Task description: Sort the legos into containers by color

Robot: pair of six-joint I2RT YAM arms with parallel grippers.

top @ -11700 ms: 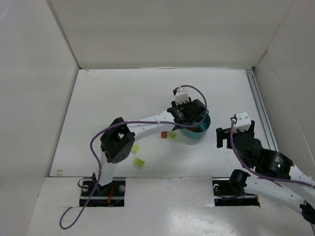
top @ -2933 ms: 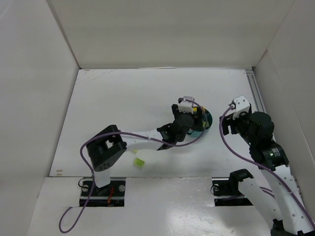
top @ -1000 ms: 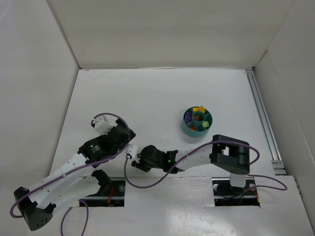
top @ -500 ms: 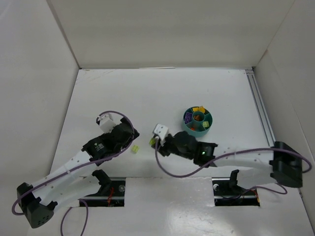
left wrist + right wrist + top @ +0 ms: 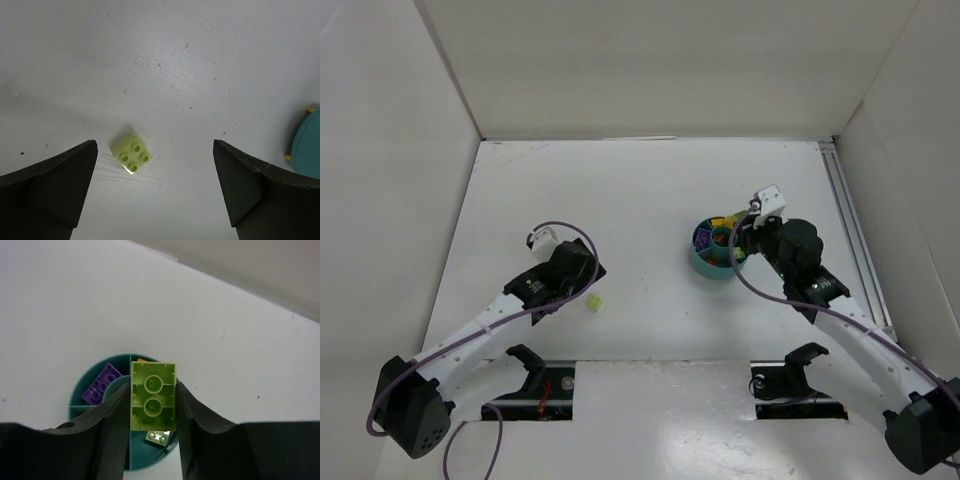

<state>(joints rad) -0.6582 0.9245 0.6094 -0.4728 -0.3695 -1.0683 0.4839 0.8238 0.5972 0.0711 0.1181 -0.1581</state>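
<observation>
The right pincer point(image 5: 151, 401) is closed on a lime green brick point(image 5: 153, 375), holding it above the teal divided bowl point(image 5: 82, 390), where a purple brick point(image 5: 101, 385) lies in one compartment. The left pincer point(image 5: 154, 147) hangs wide open above the white counter point(image 5: 210, 60). A small lime brick point(image 5: 131, 153) lies loose on the counter below the left pincer.

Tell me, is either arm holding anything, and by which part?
The right end effector pinches a lime green brick by its two long sides, above the teal bowl. The left end effector is open and holds nothing.
</observation>
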